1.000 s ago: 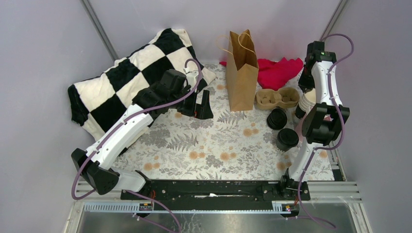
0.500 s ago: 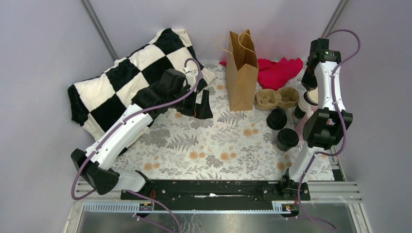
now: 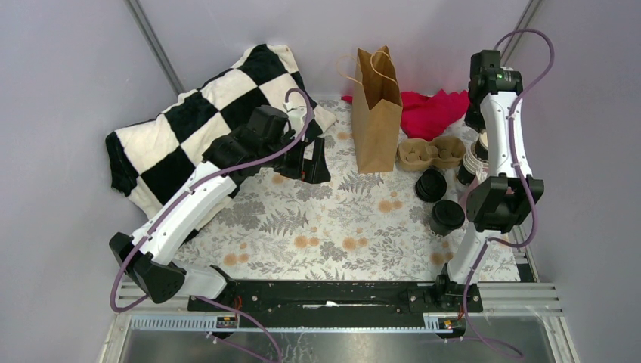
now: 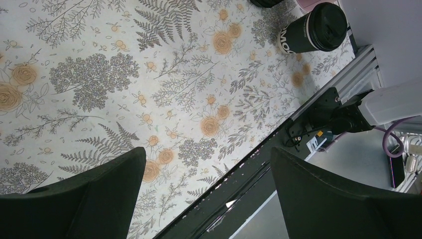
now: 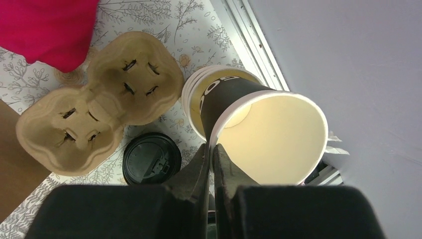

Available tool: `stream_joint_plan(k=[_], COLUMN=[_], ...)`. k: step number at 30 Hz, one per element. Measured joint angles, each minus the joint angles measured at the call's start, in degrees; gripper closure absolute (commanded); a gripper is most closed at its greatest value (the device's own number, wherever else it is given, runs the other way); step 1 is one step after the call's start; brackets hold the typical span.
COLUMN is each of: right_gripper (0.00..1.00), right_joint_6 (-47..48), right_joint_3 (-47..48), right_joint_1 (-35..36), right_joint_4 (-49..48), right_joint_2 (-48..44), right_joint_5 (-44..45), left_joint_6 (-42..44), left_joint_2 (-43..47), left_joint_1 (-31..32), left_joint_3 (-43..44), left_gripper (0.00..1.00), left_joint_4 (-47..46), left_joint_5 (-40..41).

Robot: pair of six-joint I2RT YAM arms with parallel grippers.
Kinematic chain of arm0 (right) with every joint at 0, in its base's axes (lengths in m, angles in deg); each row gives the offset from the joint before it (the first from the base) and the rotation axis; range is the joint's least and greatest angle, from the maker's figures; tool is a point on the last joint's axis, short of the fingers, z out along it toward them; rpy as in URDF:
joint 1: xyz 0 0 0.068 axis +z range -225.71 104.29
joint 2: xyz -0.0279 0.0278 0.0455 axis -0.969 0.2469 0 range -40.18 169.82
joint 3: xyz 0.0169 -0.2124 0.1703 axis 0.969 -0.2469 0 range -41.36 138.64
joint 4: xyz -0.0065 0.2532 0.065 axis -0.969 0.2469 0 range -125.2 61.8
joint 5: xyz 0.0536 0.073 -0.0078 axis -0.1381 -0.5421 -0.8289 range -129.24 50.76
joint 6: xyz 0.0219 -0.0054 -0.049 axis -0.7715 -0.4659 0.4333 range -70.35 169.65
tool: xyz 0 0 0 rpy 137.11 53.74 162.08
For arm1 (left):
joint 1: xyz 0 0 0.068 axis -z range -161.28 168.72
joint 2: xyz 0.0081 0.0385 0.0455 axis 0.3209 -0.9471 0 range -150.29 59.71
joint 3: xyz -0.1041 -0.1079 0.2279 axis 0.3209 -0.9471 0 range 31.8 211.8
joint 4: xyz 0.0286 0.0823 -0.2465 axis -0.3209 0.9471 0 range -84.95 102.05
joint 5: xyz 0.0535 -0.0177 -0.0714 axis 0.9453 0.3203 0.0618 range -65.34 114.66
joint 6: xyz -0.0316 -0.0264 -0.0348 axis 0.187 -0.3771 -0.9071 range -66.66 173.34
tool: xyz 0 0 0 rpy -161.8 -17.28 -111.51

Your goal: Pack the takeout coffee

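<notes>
Right wrist: right hand (image 5: pixel 211 149) apparently pinches lidless cup (image 5: pixel 271 134).

The middle of the flowered cloth (image 3: pixel 332 227) lies open, from the spread left gripper (image 3: pixel 308 172) across to the near lidded cup (image 3: pixel 447 217) and far stack of black lids. The far right corner is tight: paper bag (image 3: pixel 376 113), cup carrier (image 3: pixel 431 153), cup stack (image 5: pixel 191 107) and wall (image 3: pixel 574 151) hem in the right gripper (image 5: pixel 211 149), which pinches an open cup (image 5: pixel 278 134).

Bag (image 3: pixel 376 110) upright at back centre, carrier (image 3: pixel 431 153) just right of it, one lidded cup and a stack of black lids before carrier.
</notes>
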Motion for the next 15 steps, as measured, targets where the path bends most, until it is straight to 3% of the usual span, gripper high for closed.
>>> stream_joint_plan(k=[10,15], right_gripper=[1.00,1.00], right_joint_6=[-0.7,-1.3], right_joint_3=[6.1,11.6], right_joint_1=[1.4,6.3], right_joint_4=[4.5,6.7], right_joint_2=[-3.9,-6.1], right_joint_5=[1.6,1.1], left_joint_6=[-1.7,-5.3], left_joint_2=[-0.1,0.8], left_joint_1=[-0.1,-1.7], left_joint_3=[0.0,-1.7], left_gripper=[0.01,0.01], left_joint_4=[-0.1,-1.6], left_joint_5=[-0.5,-3.5])
